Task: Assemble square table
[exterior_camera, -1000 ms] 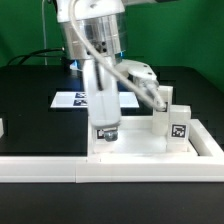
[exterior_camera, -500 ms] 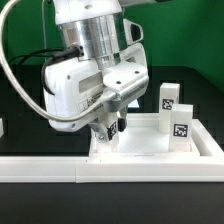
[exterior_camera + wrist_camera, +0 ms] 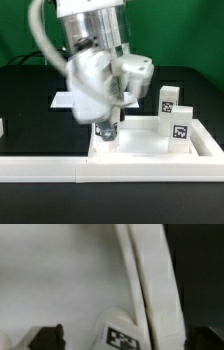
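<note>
Standing over the work, the white Franka arm's two-finger gripper (image 3: 106,131) points straight down at the large white plastic square table top (image 3: 140,146), which lies flat on the black table surface (image 3: 30,105). The raised rim of the top faces up. Its near edge runs from 9 o'clock to 3 o'clock across the exterior view, just behind the long white border rail (image 3: 60,170), and the two appear to touch.

Two small white rectangular legs stand upright on the top toward 3 o'clock. The nearer leg (image 3: 179,126) and the farther leg (image 3: 168,98) both have their long axes vertical. Each shows a black-and-white tag facing the camera.

The dark fingertips (image 3: 109,130) sit low over the 9 o'clock part of the top. Motion blur smears the arm, but the fingers stand well apart and are still opening, no longer holding the white leg between them.

The wrist view shows a broad white plastic face (image 3: 60,274) and a raised white ridge (image 3: 150,291) running lengthwise. A tagged white part (image 3: 122,335) and two dark fingertips (image 3: 52,336) are also visible. The tag belongs to the white leg between the fingertips.

The marker board (image 3: 62,100) lies flat on the table behind the arm, partly hidden. A green wall (image 3: 190,30) backs the scene.
</note>
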`<state>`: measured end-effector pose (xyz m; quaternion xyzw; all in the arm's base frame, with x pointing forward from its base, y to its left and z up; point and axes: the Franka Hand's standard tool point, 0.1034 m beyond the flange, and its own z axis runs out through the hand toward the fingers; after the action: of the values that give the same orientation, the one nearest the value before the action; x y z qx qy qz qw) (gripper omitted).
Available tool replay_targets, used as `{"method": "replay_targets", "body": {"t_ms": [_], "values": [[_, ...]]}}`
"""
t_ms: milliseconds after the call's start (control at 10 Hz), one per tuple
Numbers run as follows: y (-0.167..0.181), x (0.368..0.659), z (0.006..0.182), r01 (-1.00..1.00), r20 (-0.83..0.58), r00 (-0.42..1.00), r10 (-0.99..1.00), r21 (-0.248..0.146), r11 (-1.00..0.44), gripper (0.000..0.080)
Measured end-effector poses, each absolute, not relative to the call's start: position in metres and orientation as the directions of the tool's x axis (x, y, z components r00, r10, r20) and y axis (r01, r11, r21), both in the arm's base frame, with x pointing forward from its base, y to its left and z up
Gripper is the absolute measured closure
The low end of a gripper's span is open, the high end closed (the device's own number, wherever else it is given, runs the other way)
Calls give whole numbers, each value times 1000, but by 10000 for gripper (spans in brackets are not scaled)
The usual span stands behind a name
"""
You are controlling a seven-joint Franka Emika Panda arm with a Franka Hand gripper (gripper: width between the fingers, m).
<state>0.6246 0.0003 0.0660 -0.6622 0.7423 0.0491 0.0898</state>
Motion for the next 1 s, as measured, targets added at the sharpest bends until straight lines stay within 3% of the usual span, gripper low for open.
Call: {"method": "replay_targets", "body": {"t_ms": [400, 700, 900, 1000], "values": [[-3, 623, 63, -992, -178, 111, -978, -84, -98, 152], [-3, 621, 67, -819, -120, 574, -810, -78, -569, 151], [-3, 621, 66, -805, -116, 593, -797, -81, -587, 164], [-3, 621, 66, -823, -119, 568, -814, -77, -563, 336]]}}
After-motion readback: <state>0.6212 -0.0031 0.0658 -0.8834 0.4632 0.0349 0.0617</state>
